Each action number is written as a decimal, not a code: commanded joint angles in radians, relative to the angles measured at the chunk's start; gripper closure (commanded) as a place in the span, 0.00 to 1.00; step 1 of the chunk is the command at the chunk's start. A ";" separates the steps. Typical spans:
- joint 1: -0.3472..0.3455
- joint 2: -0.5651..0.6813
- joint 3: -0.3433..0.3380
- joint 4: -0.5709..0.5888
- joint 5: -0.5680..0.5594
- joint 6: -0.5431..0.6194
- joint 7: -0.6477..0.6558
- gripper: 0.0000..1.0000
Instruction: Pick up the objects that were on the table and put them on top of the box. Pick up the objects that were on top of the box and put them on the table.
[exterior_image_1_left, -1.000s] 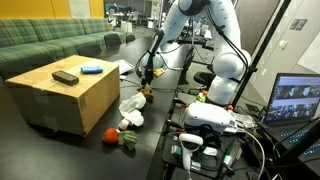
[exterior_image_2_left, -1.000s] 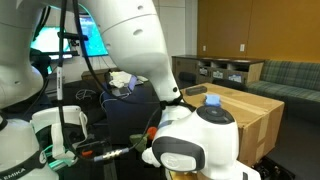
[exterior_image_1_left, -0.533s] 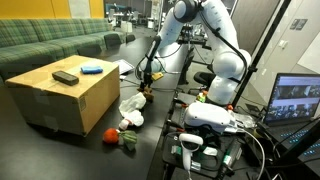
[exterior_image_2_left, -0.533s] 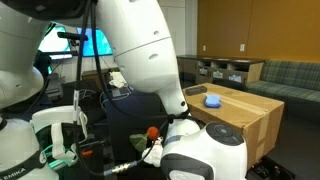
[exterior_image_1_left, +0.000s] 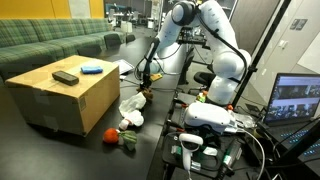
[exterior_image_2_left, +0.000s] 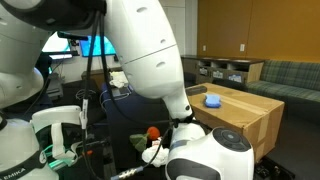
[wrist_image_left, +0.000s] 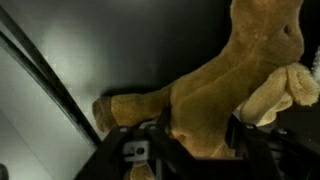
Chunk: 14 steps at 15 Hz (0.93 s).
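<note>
Tan plush toy (wrist_image_left: 215, 85) clamped in the tool (wrist_image_left: 185, 140), dark tabletop (wrist_image_left: 120, 50) open beyond its edges.

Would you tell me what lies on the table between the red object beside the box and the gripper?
In an exterior view, white, crumpled-looking items lie between the red object and the gripper, which grips a tan plush toy.

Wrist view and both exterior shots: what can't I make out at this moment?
Plush toy: cut off by the wrist view's top and right edges; its kind is unclear.
Pincer: blurred and dark in the wrist view, tiny in an exterior view; grip on the toy unconfirmed.
Box: its near end is hidden by the arm in an exterior view.
Small items beside the box: too small to identify.
</note>
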<state>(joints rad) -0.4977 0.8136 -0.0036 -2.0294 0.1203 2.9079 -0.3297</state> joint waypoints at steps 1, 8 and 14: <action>0.023 0.018 -0.013 0.033 -0.024 -0.026 0.041 0.78; 0.051 -0.084 -0.026 -0.035 -0.021 -0.054 0.068 0.95; 0.148 -0.318 -0.079 -0.126 -0.038 -0.111 0.129 0.95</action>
<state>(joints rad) -0.4214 0.6571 -0.0343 -2.0749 0.1178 2.8475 -0.2663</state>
